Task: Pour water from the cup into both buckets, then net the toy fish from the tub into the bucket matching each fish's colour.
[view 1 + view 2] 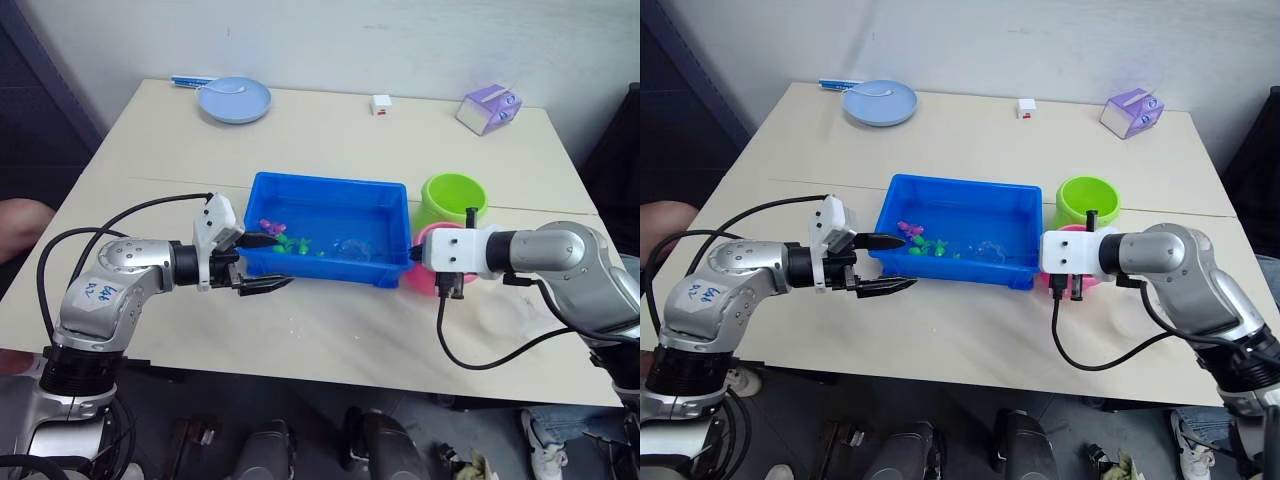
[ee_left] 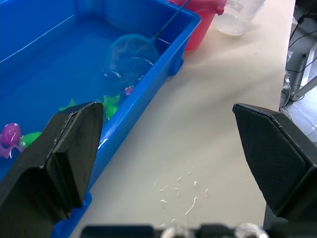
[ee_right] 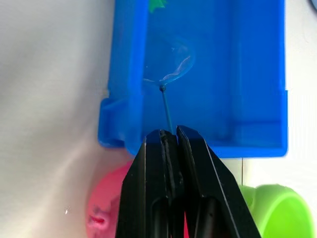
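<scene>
The blue tub (image 1: 330, 184) sits mid-table with water in it, and pink (image 1: 268, 226) and green toy fish (image 1: 292, 243) lie near its left end. My right gripper (image 3: 171, 135) is shut on the thin handle of a small net (image 3: 167, 60). The net's hoop dips into the tub's right half. Right of the tub stand the green bucket (image 1: 452, 200) and the pink bucket (image 1: 416, 274), the pink one partly hidden behind my right wrist. The clear cup (image 2: 238, 14) stands in front of the pink bucket, to its right. My left gripper (image 1: 268, 262) hangs open at the tub's front left corner, holding nothing.
At the table's far side lie a pale blue plate (image 1: 234, 100) with a spoon, a small white cube (image 1: 381, 104) and a purple tissue box (image 1: 489, 108). Water drops (image 2: 178, 193) speckle the tabletop in front of the tub.
</scene>
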You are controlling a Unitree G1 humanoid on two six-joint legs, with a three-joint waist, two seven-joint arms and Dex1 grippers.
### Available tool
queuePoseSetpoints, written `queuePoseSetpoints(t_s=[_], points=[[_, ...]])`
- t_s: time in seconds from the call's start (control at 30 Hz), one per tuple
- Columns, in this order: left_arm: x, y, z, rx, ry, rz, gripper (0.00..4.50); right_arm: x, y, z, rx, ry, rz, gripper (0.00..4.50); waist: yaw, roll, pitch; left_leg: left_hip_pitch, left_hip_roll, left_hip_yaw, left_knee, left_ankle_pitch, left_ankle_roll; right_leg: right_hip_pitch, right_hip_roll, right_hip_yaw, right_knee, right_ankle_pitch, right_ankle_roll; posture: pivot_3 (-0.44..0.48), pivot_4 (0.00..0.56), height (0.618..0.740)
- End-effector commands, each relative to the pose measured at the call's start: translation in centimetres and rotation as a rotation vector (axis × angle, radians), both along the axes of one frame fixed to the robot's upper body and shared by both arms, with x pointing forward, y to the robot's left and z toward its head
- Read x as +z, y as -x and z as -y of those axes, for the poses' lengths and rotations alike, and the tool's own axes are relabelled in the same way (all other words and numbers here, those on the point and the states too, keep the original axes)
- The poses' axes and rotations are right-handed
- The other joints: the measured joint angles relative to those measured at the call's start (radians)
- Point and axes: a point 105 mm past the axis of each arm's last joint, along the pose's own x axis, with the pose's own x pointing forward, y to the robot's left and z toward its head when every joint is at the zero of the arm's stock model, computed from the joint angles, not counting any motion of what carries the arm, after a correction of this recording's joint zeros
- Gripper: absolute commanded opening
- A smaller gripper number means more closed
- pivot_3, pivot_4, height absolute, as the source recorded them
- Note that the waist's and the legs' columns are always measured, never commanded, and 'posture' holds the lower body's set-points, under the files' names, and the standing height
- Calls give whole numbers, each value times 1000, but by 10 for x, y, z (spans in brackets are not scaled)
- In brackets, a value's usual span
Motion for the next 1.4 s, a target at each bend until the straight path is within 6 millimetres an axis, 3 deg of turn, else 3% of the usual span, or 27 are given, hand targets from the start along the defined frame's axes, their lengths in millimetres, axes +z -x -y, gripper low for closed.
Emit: queuePoseSetpoints(t_s=[0.03, 0.47, 0.67, 1.1, 1.4], points=[[10, 5, -2, -1, 3, 42, 4500, 16, -8, 7, -11, 38, 105, 756, -1, 0, 0, 0, 0, 0, 0, 0, 0, 0, 0, 0, 0, 0, 0, 0, 150, 739], [7, 4, -6, 11, 3, 38, 4500, 1, 10, -2, 13, -63, -79, 756, 1, 0, 0, 0, 0, 0, 0, 0, 0, 0, 0, 0, 0, 0, 0, 0, 150, 739], [5, 0, -14, 42, 5, 37, 4500, 5, 8, -8, -62, -304, -151, 756, 1, 0, 0, 0, 0, 0, 0, 0, 0, 0, 0, 0, 0, 0, 0, 0, 150, 739], [5, -10, -27, 104, 16, 51, 4500, -7, -3, 0, -249, -608, -307, 756, 2, 0, 0, 0, 0, 0, 0, 0, 0, 0, 0, 0, 0, 0, 0, 0, 150, 739], [13, -16, -20, 81, 59, 70, 4500, 15, 5, 13, -299, -747, -287, 756, 2, 0, 0, 0, 0, 0, 0, 0, 0, 0, 1, 0, 0, 0, 0, 0, 150, 739]])
